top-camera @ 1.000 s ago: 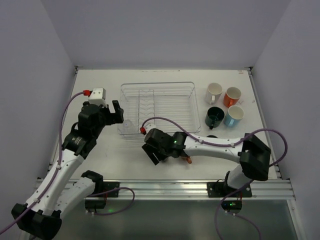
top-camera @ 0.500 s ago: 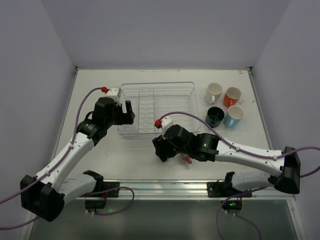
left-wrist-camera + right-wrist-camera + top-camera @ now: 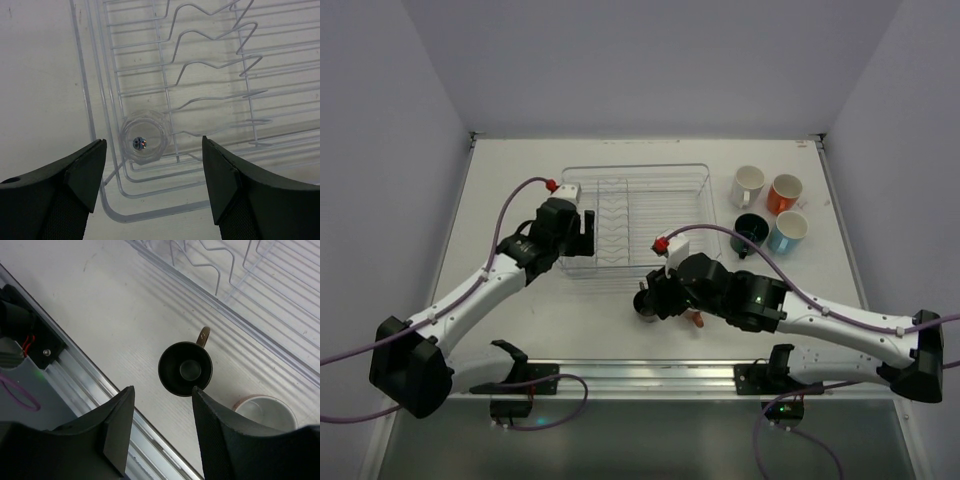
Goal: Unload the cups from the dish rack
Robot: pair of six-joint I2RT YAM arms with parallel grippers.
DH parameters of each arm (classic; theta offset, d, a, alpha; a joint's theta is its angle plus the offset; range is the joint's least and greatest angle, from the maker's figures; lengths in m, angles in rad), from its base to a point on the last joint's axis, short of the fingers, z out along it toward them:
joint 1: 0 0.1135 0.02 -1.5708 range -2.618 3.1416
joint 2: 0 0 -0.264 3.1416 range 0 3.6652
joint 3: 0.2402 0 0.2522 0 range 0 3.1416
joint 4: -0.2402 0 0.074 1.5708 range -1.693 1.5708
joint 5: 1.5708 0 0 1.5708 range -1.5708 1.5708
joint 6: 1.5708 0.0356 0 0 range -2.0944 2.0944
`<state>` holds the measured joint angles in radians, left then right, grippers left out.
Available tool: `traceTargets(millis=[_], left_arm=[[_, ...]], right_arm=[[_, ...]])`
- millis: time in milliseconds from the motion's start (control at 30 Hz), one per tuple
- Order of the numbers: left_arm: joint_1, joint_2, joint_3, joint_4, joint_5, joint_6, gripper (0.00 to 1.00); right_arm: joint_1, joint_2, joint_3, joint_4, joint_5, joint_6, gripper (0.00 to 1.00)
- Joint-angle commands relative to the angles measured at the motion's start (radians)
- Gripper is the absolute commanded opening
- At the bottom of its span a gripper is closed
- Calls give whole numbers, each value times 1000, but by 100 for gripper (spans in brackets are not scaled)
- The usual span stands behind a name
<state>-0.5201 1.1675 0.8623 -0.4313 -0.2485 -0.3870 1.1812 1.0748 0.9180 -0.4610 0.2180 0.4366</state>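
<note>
The dish rack (image 3: 660, 180) is a clear wire basket at the table's middle. A clear tumbler (image 3: 142, 142) stands in its near left corner. My left gripper (image 3: 152, 187) is open and hovers above that corner, apart from the tumbler; it also shows in the top view (image 3: 582, 230). My right gripper (image 3: 162, 427) is open and empty above a dark cup with a brown handle (image 3: 185, 369), which stands upright on the table in front of the rack (image 3: 240, 285). A pinkish cup (image 3: 260, 412) stands beside it. The dark cup (image 3: 645, 306) also shows in the top view.
Four mugs stand at the back right: white (image 3: 747, 185), orange (image 3: 784, 193), dark teal (image 3: 750, 235) and light blue (image 3: 787, 231). The table's metal front rail (image 3: 60, 375) runs close to the dark cup. Grey walls enclose the table.
My left gripper has moved right over the rack's near left corner. My right arm has stretched out and its gripper has lifted, so the dark cup now shows on the table.
</note>
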Motion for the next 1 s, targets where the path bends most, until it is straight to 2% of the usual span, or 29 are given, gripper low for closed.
traceTargets(millis=[0, 133, 300, 633, 833, 867, 933, 967], left_arm=[[-8, 26, 17, 17, -43, -30, 81], [-9, 63, -5, 42, -20, -42, 77], [-9, 93, -17, 57, -55, -56, 73], [-18, 152, -52, 115, -81, -76, 70], [-18, 150, -75, 137, -110, -76, 53], [-18, 147, -75, 140, -123, -76, 44], [-18, 141, -77, 140, -135, -76, 36], [-18, 138, -77, 140, -143, -75, 29]], right_arm=[[-3, -47, -18, 65, 6, 8, 52], [-3, -85, -39, 84, -2, 8, 51], [-3, -122, -70, 96, -5, 11, 51], [-3, -130, -88, 116, -8, 7, 51], [-3, -139, -88, 119, 4, 7, 51], [-3, -139, -88, 120, 4, 8, 51], [-3, -138, -87, 127, 4, 10, 51], [-3, -138, -82, 127, 3, 10, 51]])
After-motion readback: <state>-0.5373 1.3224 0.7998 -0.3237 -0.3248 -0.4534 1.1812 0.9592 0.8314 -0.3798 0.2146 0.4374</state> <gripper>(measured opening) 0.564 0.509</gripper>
